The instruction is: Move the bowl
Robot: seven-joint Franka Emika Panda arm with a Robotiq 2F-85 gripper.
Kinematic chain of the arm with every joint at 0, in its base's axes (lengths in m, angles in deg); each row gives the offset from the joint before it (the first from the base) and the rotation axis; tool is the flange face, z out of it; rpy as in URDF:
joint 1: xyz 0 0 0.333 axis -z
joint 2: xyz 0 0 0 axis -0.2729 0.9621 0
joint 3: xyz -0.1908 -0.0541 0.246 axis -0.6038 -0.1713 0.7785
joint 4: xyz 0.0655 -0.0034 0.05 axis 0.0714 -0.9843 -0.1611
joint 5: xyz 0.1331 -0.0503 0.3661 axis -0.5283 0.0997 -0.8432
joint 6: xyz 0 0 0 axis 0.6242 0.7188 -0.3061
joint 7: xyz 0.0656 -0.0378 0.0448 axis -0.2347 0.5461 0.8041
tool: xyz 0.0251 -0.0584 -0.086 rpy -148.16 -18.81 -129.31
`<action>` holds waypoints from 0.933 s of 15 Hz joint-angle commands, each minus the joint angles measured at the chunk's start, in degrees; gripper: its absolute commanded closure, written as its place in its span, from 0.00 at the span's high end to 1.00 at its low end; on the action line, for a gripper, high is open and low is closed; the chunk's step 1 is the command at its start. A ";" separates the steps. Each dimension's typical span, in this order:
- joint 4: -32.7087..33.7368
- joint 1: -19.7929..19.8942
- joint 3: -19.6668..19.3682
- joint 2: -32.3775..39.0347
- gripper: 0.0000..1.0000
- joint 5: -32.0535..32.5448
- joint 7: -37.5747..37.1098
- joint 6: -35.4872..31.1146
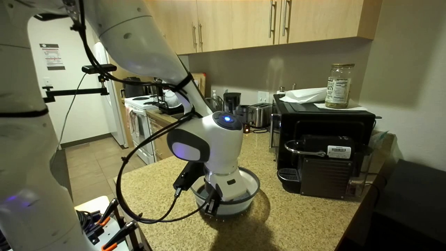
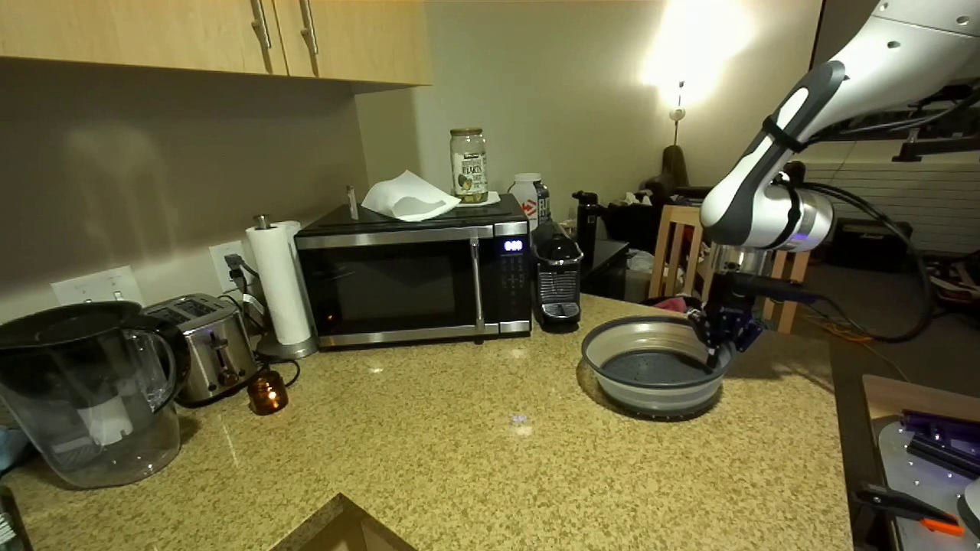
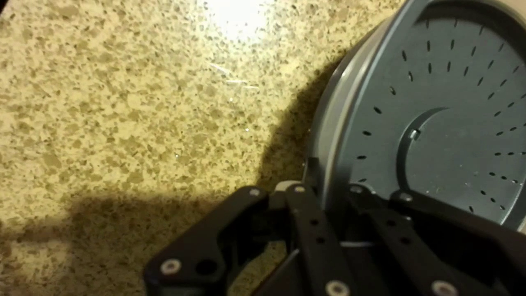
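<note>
The bowl (image 1: pixel 232 208) is wide and round, with a grey-blue inside and a pale outside. It is at the counter's right part in an exterior view (image 2: pixel 651 369), and I cannot tell whether its base touches the counter. In the wrist view the bowl (image 3: pixel 460 148) fills the right side, with small slots in its floor. My gripper (image 3: pixel 331 174) points down at its near rim, one finger inside and one outside, closed against the wall. The gripper also shows in both exterior views (image 1: pixel 212 204) (image 2: pixel 723 346). In an exterior view the hand hides part of the bowl.
A black coffee machine (image 1: pixel 325 167) (image 2: pixel 558 287) stands beside the microwave (image 2: pixel 413 287), near the bowl. A toaster (image 2: pixel 210 344), a paper towel roll (image 2: pixel 279 283), an amber jar (image 2: pixel 268 392) and a water pitcher (image 2: pixel 84 398) stand farther along the counter (image 2: pixel 459 436).
</note>
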 commanded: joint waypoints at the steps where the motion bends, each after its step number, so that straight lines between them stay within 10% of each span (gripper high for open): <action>1: -0.24 0.07 2.13 1.60 0.03 -3.97 0.54 -2.92; 14: 0.17 0.23 2.14 1.05 0.06 -2.12 -0.25 -1.44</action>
